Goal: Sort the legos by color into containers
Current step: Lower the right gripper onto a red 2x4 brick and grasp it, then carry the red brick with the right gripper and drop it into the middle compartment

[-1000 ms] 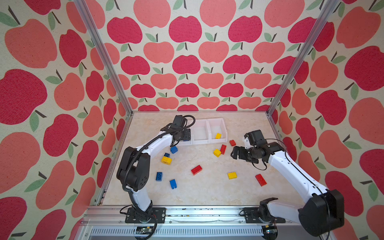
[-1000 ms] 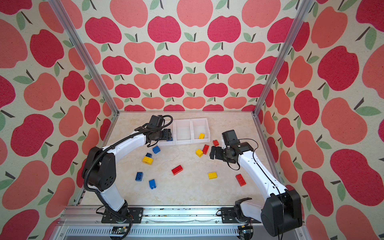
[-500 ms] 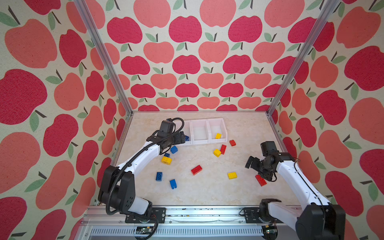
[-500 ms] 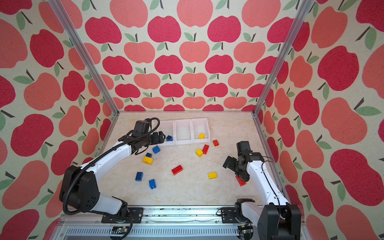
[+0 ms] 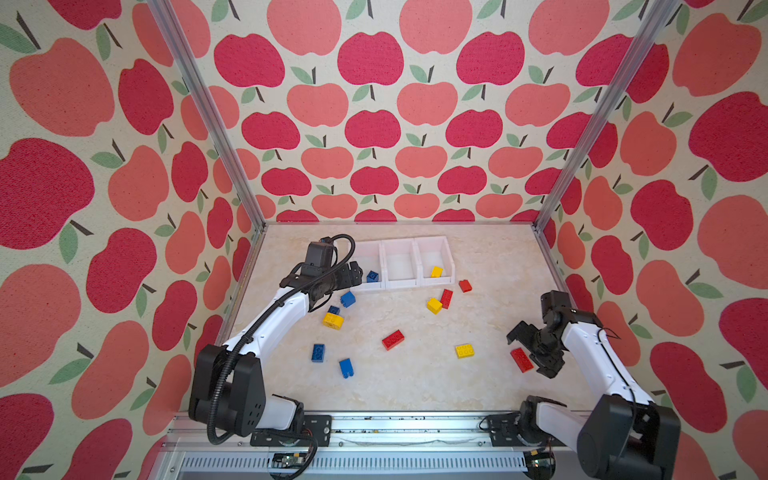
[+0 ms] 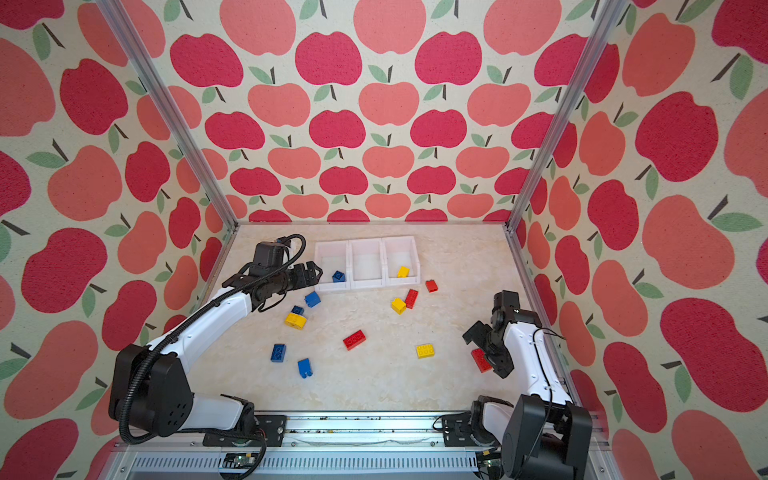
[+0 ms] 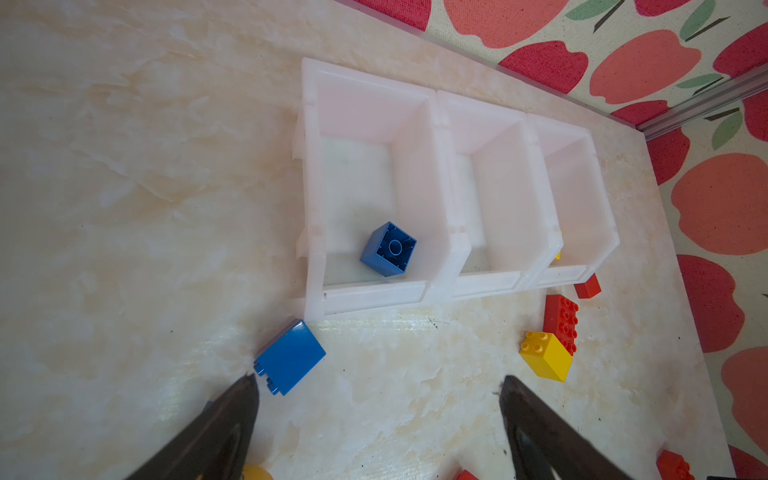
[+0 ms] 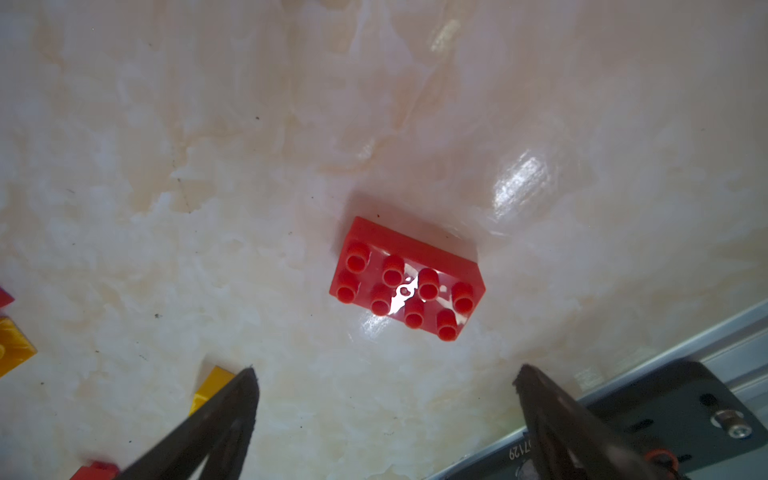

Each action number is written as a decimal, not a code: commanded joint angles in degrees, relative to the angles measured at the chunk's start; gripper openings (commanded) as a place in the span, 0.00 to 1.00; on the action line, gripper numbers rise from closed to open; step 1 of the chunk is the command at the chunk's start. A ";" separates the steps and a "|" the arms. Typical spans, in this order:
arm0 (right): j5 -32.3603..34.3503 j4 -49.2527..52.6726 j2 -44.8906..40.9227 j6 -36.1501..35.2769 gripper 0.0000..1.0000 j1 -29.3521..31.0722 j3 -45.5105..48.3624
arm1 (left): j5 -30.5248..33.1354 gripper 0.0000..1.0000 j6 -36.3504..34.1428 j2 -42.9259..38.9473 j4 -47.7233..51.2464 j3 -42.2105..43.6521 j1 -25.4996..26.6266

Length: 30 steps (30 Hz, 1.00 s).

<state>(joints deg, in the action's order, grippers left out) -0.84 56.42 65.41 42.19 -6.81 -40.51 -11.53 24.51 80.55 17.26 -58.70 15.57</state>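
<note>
Nearly at the 4 o'clock edge of the marble tabletop (image 5: 415,386), bare surface around it, an oblong red plastic brick (image 8: 407,278) lies long-axis 11-to-5 below the right gripper (image 8: 386,372), jaws spread, empty; the left gripper (image 7: 378,380) gapes empty beside white plastic bins (image 7: 440,166) at 12.

Three joined white containers (image 5: 400,266) — blue lego (image 5: 372,276) leftmost, yellow lego (image 5: 436,272) rightmost; other legos (image 5: 392,339) scattered in front.

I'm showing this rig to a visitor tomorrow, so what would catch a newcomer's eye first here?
The loud apple-print walls surrounding the workspace dominate. On the marbled table, red, blue and yellow legos lie scattered before three white containers at the back, one holding a blue brick, another a yellow brick. The open right pincer hovers over a red brick near the right edge.
</note>
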 commanded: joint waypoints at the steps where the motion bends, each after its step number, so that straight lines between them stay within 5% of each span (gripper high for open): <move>1: 0.82 -0.88 1.43 4.00 0.99 -0.40 1.04 | -1.76 0.94 -0.34 -0.22 -0.62 1.26 -0.80; 18: 3.65 -8.15 7.79 4.27 0.99 -0.58 2.91 | -3.17 0.96 -0.18 0.37 -1.55 1.98 -2.64; 30: 3.92 -11.74 8.17 3.77 0.81 -0.58 5.33 | -3.32 0.96 -0.08 0.12 -1.76 2.42 -3.42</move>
<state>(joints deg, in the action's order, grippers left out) 1.80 45.43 74.00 45.98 -6.94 -35.90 -14.06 24.53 80.62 16.82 -56.97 12.60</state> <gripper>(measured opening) 0.817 0.962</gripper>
